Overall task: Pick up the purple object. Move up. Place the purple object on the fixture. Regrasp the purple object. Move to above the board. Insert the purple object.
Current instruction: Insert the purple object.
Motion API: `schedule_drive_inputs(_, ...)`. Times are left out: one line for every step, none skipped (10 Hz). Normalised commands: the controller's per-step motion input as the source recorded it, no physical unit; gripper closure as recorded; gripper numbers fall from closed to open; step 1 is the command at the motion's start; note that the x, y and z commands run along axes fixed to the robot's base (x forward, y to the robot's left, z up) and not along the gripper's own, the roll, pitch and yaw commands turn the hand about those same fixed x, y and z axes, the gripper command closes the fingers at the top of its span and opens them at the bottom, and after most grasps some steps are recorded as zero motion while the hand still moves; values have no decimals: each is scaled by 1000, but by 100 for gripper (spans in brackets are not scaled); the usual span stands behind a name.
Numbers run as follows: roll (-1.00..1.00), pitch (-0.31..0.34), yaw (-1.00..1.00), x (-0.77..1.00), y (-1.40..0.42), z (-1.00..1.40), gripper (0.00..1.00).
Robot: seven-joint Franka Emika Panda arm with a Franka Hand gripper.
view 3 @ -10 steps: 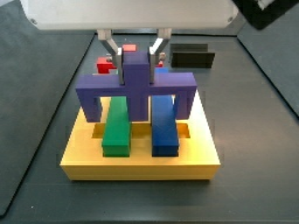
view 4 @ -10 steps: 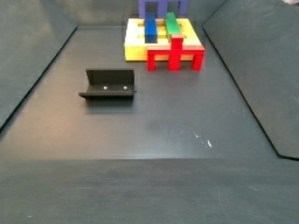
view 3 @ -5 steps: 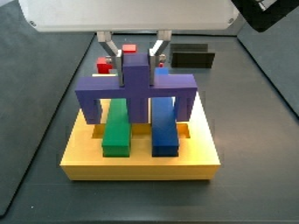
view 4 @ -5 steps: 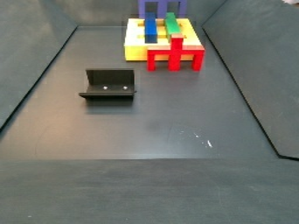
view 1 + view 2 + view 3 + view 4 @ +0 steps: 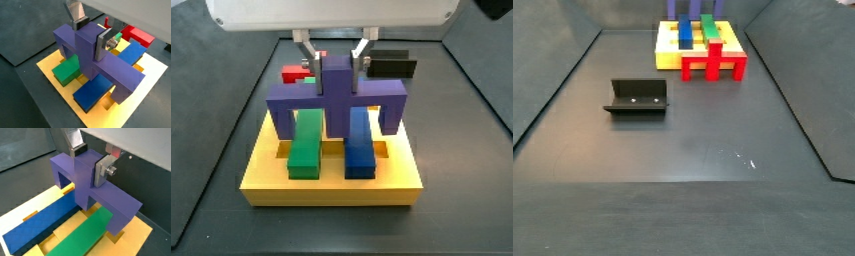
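My gripper (image 5: 334,52) is shut on the raised centre post of the purple object (image 5: 334,95). It holds the block upright over the yellow board (image 5: 331,185). The block spans the green bar (image 5: 305,148) and blue bar (image 5: 360,150), one leg hanging at each side of the board. In both wrist views the silver fingers (image 5: 103,44) (image 5: 100,170) clamp the post (image 5: 87,47) (image 5: 79,173). I cannot tell whether the legs touch the board. The black fixture (image 5: 637,97) stands alone on the floor, away from the board (image 5: 671,60), and also shows behind it (image 5: 392,65).
A red cross-shaped block (image 5: 714,62) stands against the board's edge, also seen behind the purple object (image 5: 295,72) and in a wrist view (image 5: 137,36). Dark walls enclose the grey floor (image 5: 687,150).
The gripper and purple object have shifted slightly right over the board and risen a little. The board, bars, red block and fixture have not moved.
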Motion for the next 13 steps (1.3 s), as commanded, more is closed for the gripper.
schedule_drive_inputs(0, 0, 6, 63, 0, -91, 100)
schedule_drive_inputs(3, 0, 0, 0, 0, -140, 100)
schedule_drive_inputs(16, 0, 0, 0, 0, -183, 100)
schedule_drive_inputs(6, 0, 0, -6, 0, -154, 100)
schedule_drive_inputs(0, 0, 0, -51, 0, 0, 100)
schedule_drive_inputs(0, -3, 0, 0, 0, -23, 100)
schedule_drive_inputs(-14, 0, 0, 0, 0, 40, 100)
schedule_drive_inputs(-4, 0, 0, -31, 0, 140, 100)
schedule_drive_inputs(0, 0, 0, 0, 0, 37, 100)
schedule_drive_inputs(14, 0, 0, -9, 0, -3, 100)
schedule_drive_inputs(53, 0, 11, -126, 0, -71, 100)
schedule_drive_inputs(57, 0, 14, -214, 0, -57, 100)
schedule_drive_inputs(0, -16, 69, -40, 0, 0, 100)
